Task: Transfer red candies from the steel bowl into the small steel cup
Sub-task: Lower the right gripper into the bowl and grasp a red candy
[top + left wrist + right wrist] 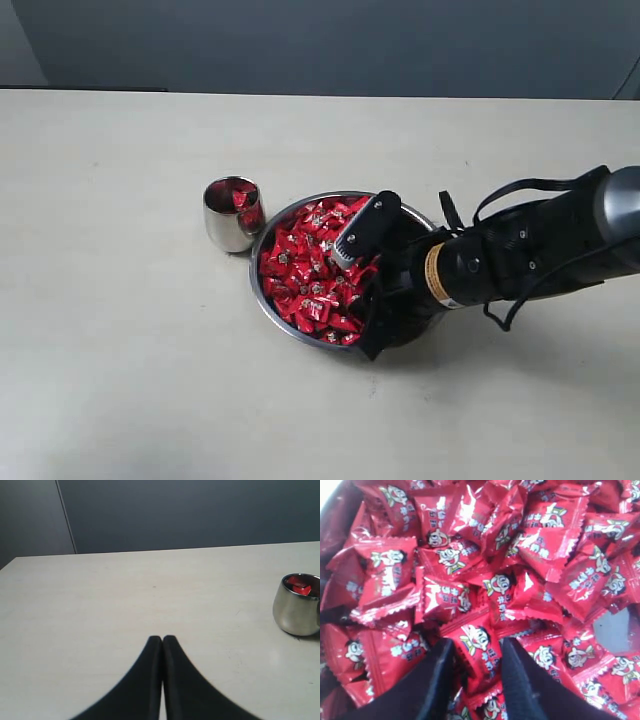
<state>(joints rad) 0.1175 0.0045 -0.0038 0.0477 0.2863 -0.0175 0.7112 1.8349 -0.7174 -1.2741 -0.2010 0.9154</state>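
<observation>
Cup (233, 213) of small shiny steel touches wide steel bowl (268, 306) rim; bare table (120, 370) all round.
Right gripper (476, 652) fingers parted, straddling one red candy (479, 650); left gripper (162, 639) closed, empty.

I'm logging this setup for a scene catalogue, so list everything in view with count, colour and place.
red candies: many, shiny red, heaped in the steel bowl; a few also in the small steel cup.
steel bowl: one, silver, middle of the table.
small steel cup: one, silver, close beside the bowl on its left in the exterior view.
table: one, pale beige.
right end effector: one, black, open, down in the bowl with a candy between its fingers.
left end effector: one, black, shut, above bare table.
</observation>
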